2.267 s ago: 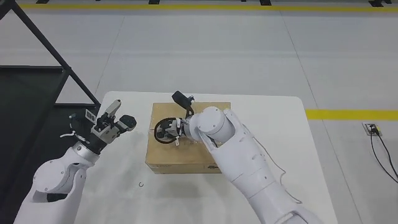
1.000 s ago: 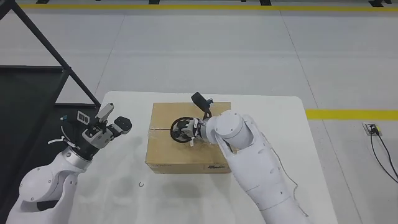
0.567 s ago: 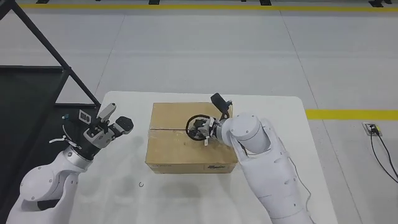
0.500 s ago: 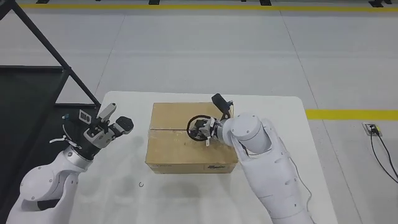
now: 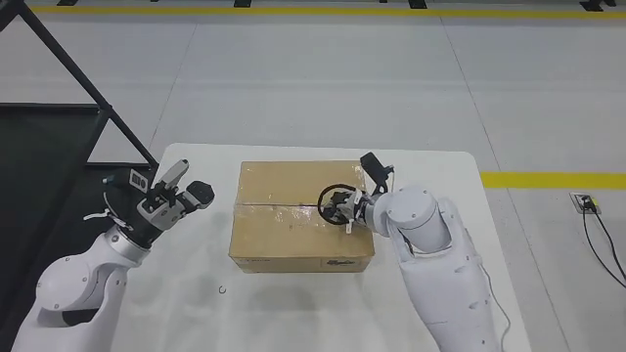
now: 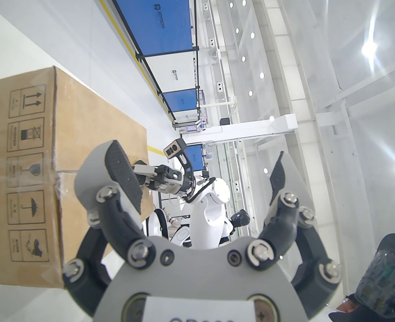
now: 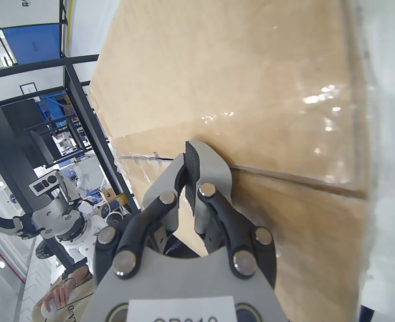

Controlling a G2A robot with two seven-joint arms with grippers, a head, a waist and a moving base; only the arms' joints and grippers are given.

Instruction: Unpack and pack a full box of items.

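Wide-spread tool (image 6: 199,165) beside cardboard box (image 6: 26,175)

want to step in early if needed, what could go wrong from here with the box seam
1. The right gripper is shut with its tips on the taped seam; the tape may stretch or bunch rather than split.
2. The left gripper is open and off the box, so nothing braces it; it could slide on the table.
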